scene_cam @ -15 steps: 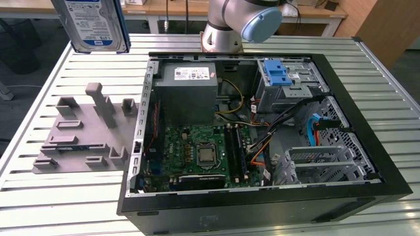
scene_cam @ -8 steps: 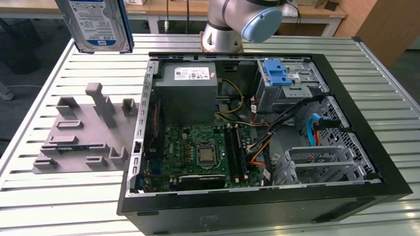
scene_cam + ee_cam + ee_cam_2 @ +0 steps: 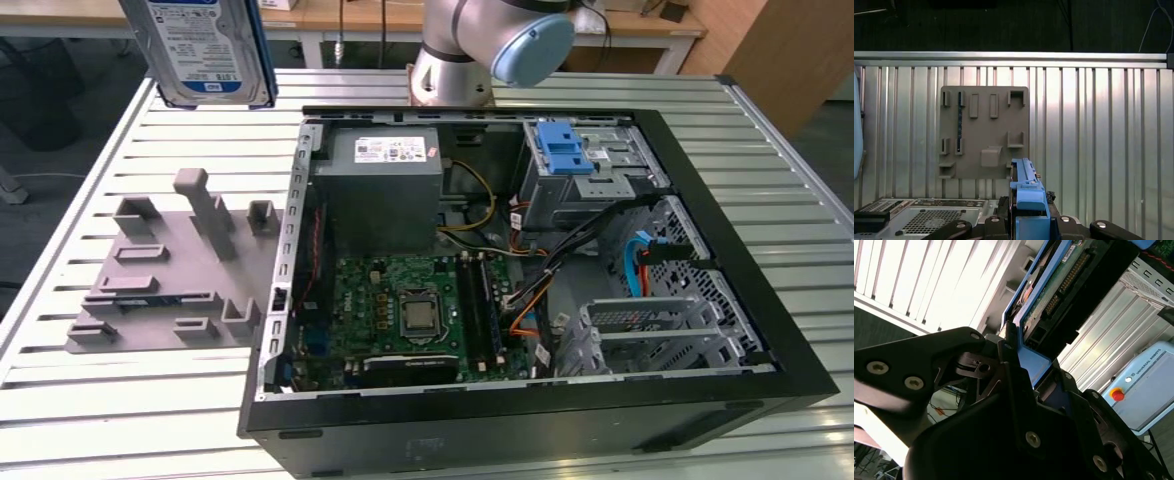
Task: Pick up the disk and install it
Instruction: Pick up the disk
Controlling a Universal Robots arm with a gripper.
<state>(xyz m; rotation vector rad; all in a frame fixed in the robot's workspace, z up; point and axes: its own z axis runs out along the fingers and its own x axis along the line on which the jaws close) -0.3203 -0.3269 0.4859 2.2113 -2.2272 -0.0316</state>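
The disk (image 3: 200, 50) hangs high in the air at the exterior view's upper left, label side showing and blue carrier frame along its edges. It is above the slatted table, beyond the grey fixture plate (image 3: 174, 270). In the second wrist view my gripper (image 3: 1024, 352) is shut on the disk (image 3: 1054, 285), whose green circuit-board side shows. The first wrist view looks down the disk's blue carrier edge (image 3: 1026, 192), clamped between my black fingers (image 3: 1000, 204). The open computer case (image 3: 534, 250) lies on its side to the exterior view's right of the disk.
Inside the case are a grey power supply (image 3: 380, 190), a motherboard (image 3: 414, 310) and a drive bay with a blue clip (image 3: 561, 150). The arm's base (image 3: 454, 60) stands behind the case. The fixture plate (image 3: 984, 132) lies below me on the slatted table (image 3: 1104, 140).
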